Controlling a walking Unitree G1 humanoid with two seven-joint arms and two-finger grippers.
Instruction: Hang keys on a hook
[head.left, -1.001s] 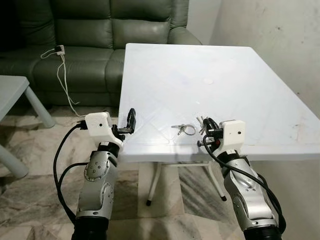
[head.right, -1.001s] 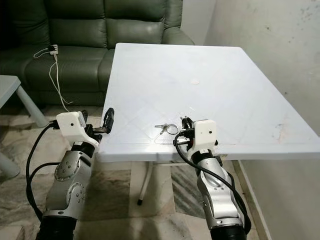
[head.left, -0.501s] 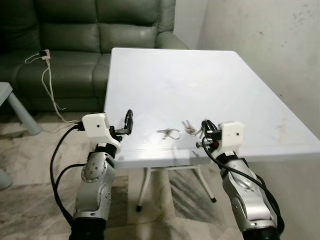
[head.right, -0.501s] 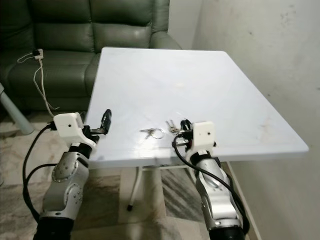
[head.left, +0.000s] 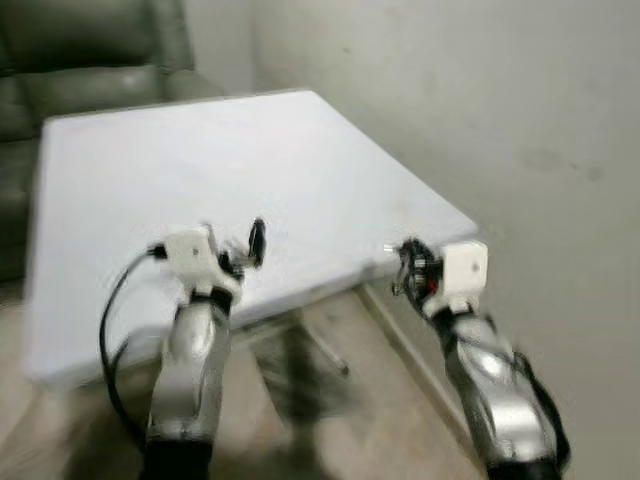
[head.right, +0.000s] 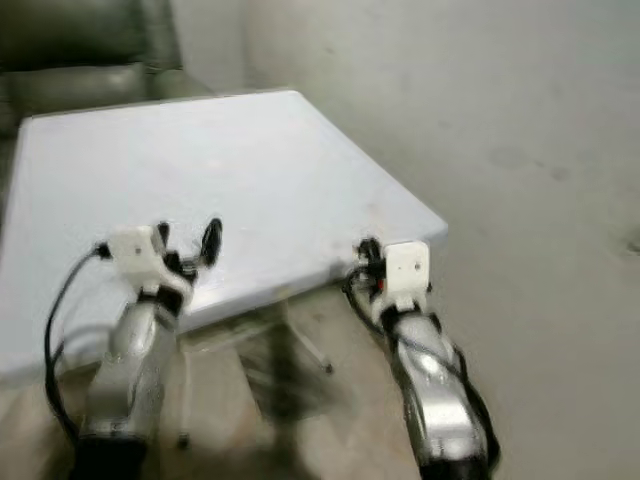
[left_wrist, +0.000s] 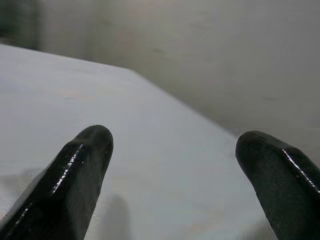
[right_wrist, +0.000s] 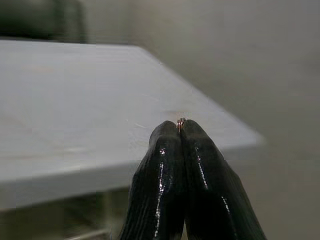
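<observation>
The eye views are blurred by motion. My right gripper (head.left: 408, 266) is held off the near right corner of the white table (head.left: 200, 160), its fingers pressed together. In the right wrist view a small metal key ring (right_wrist: 180, 121) peeks out between the shut fingertips (right_wrist: 172, 145); the keys themselves are hidden. Over the table's near edge, my left gripper (head.left: 257, 240) is raised. Its two fingers stand wide apart in the left wrist view, with nothing between the fingertips (left_wrist: 82, 160).
A bare grey wall (head.left: 500, 100) rises to the right, beyond the table. A dark green sofa (head.left: 90, 60) sits at the far left behind the table. The table legs (head.left: 320, 345) and floor show below its near edge.
The whole picture has swung to the right and blurred, so the camera has turned. The table now lies to the left and the wall takes up the right. Both arms keep their pose.
</observation>
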